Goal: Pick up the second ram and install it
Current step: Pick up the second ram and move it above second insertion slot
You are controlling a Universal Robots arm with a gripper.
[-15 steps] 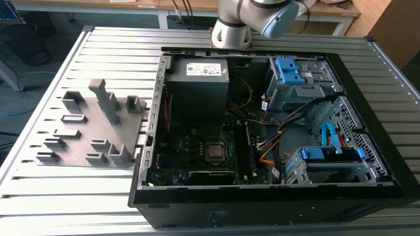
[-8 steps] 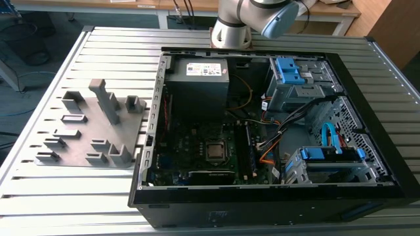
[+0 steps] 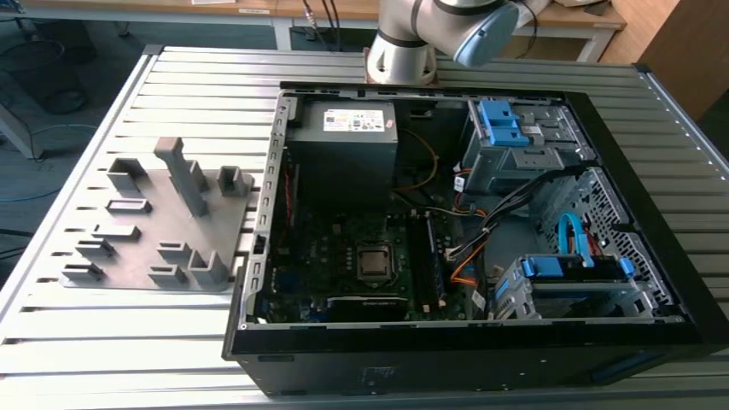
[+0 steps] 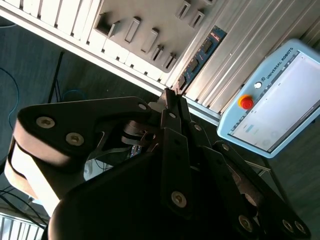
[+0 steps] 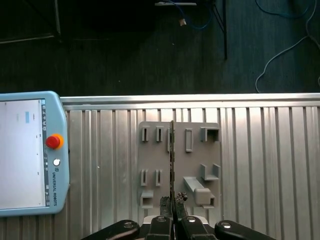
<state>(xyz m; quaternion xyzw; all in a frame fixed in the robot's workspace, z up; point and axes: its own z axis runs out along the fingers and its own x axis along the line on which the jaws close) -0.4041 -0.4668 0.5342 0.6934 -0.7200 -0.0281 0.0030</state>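
Exterior view: a black steel case (image 3: 456, 342) lies open on a ribbed aluminium table (image 3: 183, 85), showing a green board, cables and blue drive brackets. At the exterior view's left sits a flat gray plastic plate (image 3: 142, 243) with upright blocks and slots. The arm (image 3: 422, 34), pale gray tube with rounded joints, rises from behind the case and bends out of frame.

Second wrist view: the gripper (image 4: 171, 95), matte black links with bright screw heads, has its fingers pinched together on one end of the ram (image 4: 202, 52). The ram is a slim blue-green strip with small black chips, and it points away from the fingertips, seemingly hanging clear above the plate (image 4: 160, 20) and table. A light blue pendant (image 4: 280, 100) with a red button is at the table's edge.

First wrist view: the gripper (image 5: 172, 202) clamps the ram (image 5: 172, 150), seen edge-on as a thin dark line, straight out from the fingers and crossing over the plate (image 5: 195, 160). The pendant (image 5: 25, 150) is beside the plate, apart from it.
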